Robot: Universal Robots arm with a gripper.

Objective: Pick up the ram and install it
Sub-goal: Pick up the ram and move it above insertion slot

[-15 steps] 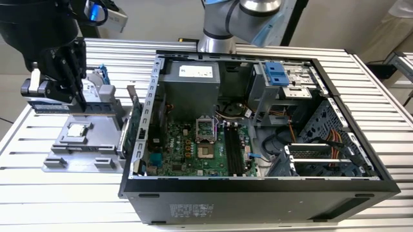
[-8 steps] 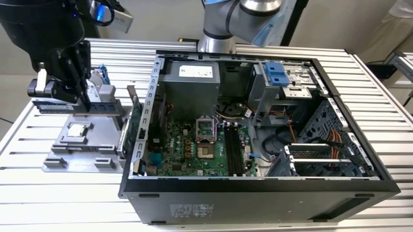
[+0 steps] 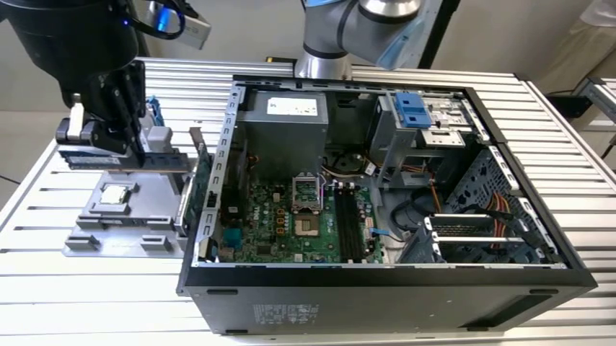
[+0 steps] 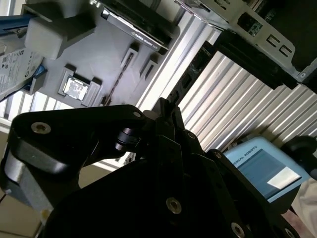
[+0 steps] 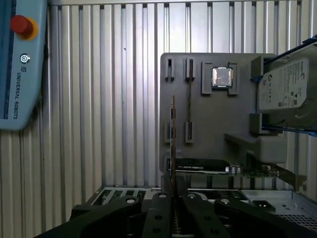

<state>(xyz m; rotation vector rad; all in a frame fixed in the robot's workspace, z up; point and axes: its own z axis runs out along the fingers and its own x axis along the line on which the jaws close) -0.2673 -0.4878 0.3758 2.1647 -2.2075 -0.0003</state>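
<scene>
In the exterior view, the gripper [image 3: 120, 153] hangs over the grey holder [image 3: 91, 241], which lies by the worktop [image 3: 86, 303] edge on the exterior view's left. Its jaws are drawn narrow and pinch the ram [image 3: 151, 162]. The ram is held level above the holder, lengthwise across the jaws, with a stretch of board sticking out on either side of them. The CPU chip [image 3: 115, 193] sits in its pocket on the holder below. Just to the right an upright graphics card [image 3: 198, 169] stands at the holder's edge. Further right is the open computer case [image 3: 385, 275] with its motherboard [image 3: 288, 216] and the long memory slots [image 3: 348, 223], well apart from the ram.

The first wrist view shows the ram [image 5: 173, 144] edge-on as a thin line running straight into the closed gap of the gripper [image 5: 173, 198]. Beside it another thin strip [image 5: 189, 99] stands in a pair of clips on the holder [image 5: 208, 119]. Rightwards come the CPU chip [image 5: 222, 77] and the hard drive [image 5: 285, 91] in its blue bracket. A teach pendant [image 5: 20, 64] lies on the worktop [image 5: 99, 99], apart from the holder.

The second wrist view looks past the dark gripper [image 4: 166, 106] linkages, where I cannot make out the grip itself.
</scene>
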